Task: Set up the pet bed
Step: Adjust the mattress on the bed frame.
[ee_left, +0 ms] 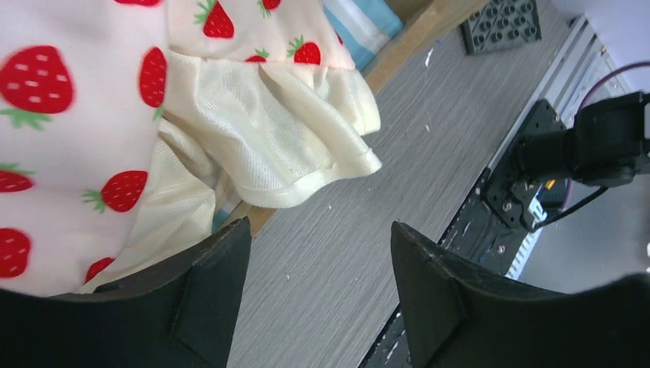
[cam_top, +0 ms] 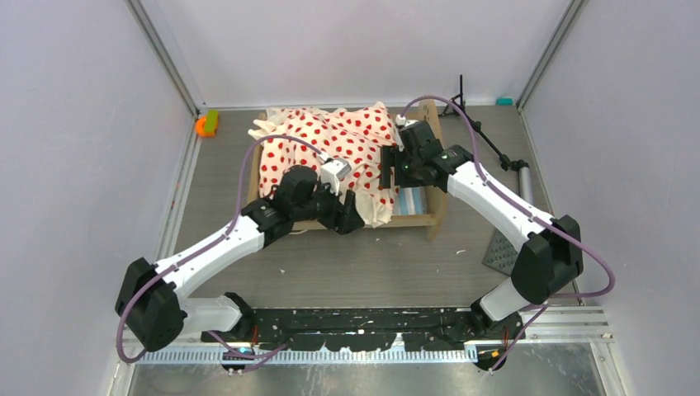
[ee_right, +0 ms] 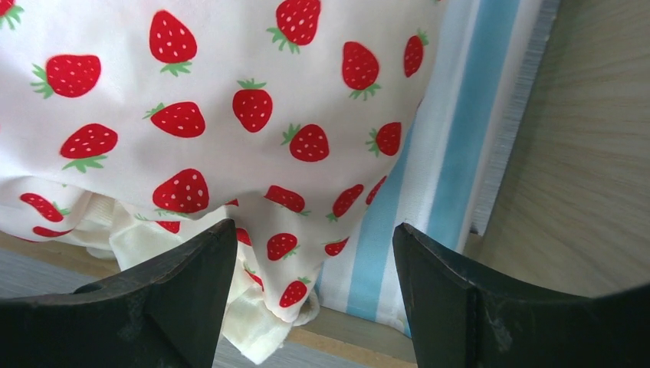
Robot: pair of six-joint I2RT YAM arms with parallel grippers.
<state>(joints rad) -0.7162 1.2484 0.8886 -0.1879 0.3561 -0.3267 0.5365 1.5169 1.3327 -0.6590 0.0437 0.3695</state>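
The pet bed (cam_top: 435,216) is a light-wood frame at the table's middle back, with a blue-white striped mattress (cam_top: 411,200) (ee_right: 460,146). Cream bedding with red strawberry print (cam_top: 330,140) lies bunched over most of it. Its ruffled edge (ee_left: 291,146) hangs over the front rail (ee_left: 418,38). My left gripper (cam_top: 351,221) (ee_left: 318,230) is open just in front of that rail, over bare table, with nothing between its fingers. My right gripper (cam_top: 388,172) (ee_right: 314,230) is open above the bedding's right corner (ee_right: 291,253) and the uncovered strip of mattress, holding nothing.
An orange and green object (cam_top: 206,124) lies at the back left. A black tripod stand (cam_top: 487,136) leans at the back right, near a small teal item (cam_top: 503,101). A dark studded mat (cam_top: 499,252) (ee_left: 502,23) lies right of the bed.
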